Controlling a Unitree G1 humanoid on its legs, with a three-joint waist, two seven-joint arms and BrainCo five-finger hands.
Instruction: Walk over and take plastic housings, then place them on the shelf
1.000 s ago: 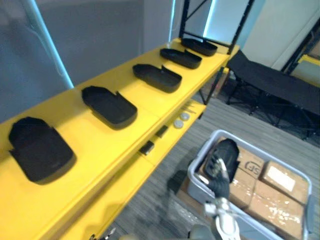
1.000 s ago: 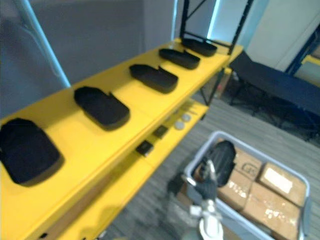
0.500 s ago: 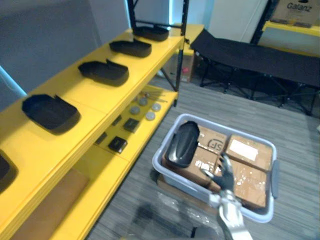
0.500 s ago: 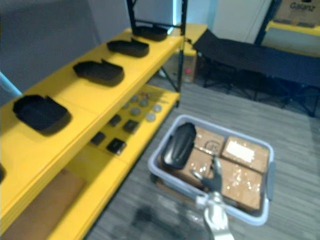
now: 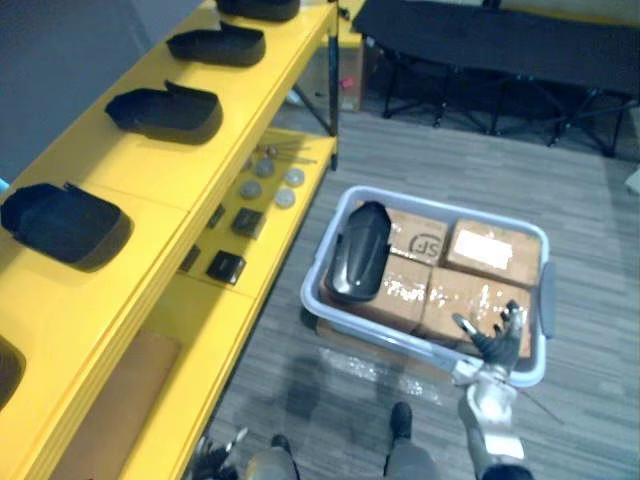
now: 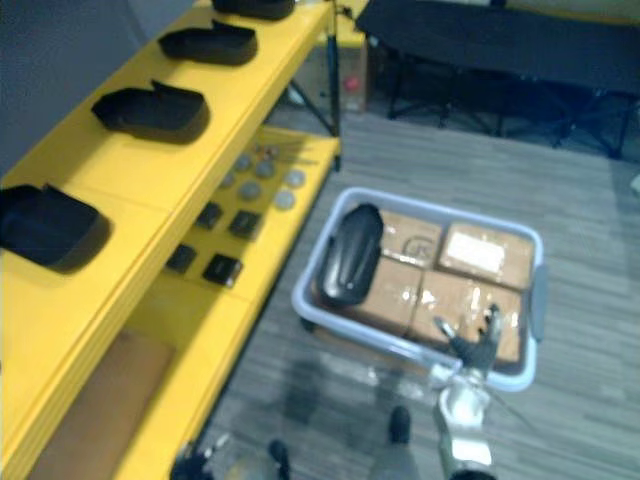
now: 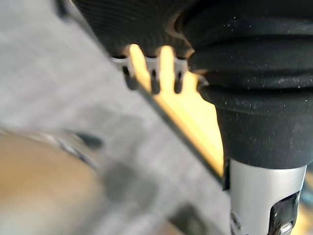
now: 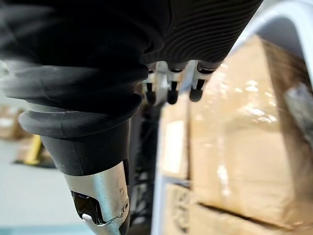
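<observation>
Hovering at the bin's (image 5: 312, 296) near rim, the right hand (image 5: 497, 342) spreads empty fingers; several housings (image 5: 165, 110) line the shelf (image 5: 205, 175), one last housing (image 5: 360, 252) waits inside.

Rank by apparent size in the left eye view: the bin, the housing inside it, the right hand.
1. Bin
2. Housing
3. Right hand, which looks smallest even though it seems nearer the camera.

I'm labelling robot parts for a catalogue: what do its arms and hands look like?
Right hand: silver fingers with dark tips, on a silver-grey forearm. Up close, both it and the left hand wear a dark ribbed cover, then a smooth black bellows cuff joined to a silver tube with a small dark inset.
</observation>
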